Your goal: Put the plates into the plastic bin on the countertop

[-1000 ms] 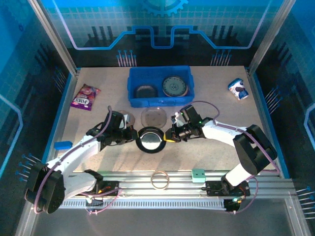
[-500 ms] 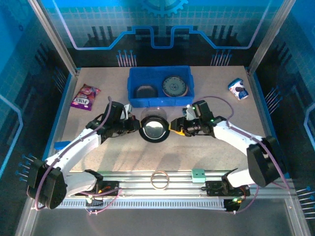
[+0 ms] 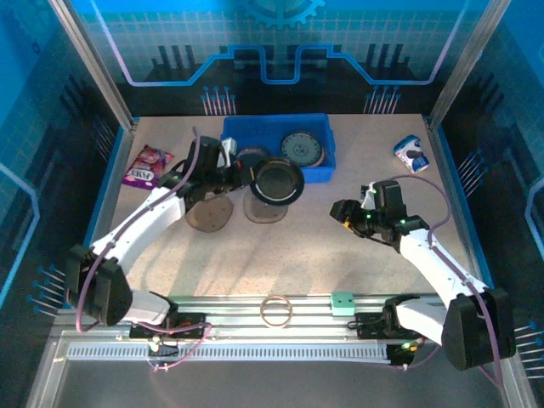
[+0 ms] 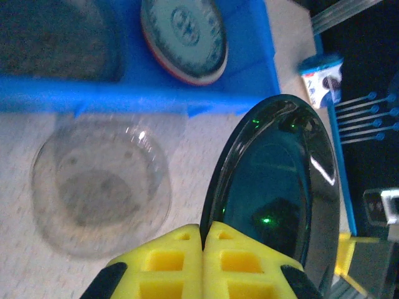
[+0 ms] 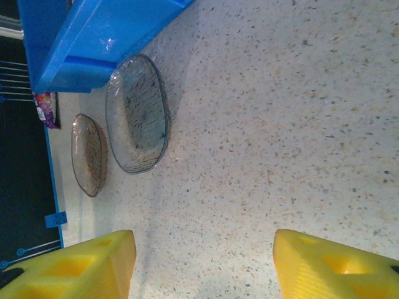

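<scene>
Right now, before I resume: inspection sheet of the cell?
Surface: countertop beige speckled, no spills seen.
Job's things: bin holds patterned plate and dark plate; black plate held at its front wall; smoky plate, clear plate on countertop.
Clutter: purple packet, printed cup, ring, teal block.
Grippers: left gripper shut on black plate; right gripper open, empty.
Cables: purple cable along each arm.
Surroundings: blue panels, metal rails.

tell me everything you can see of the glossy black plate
The black plate is round and glossy, with a raised rim and reflections in its shallow well. The left end effector pinches its rim, holding it tilted in the air by the blue bin and its near wall, near a clear plate on the countertop.
</scene>
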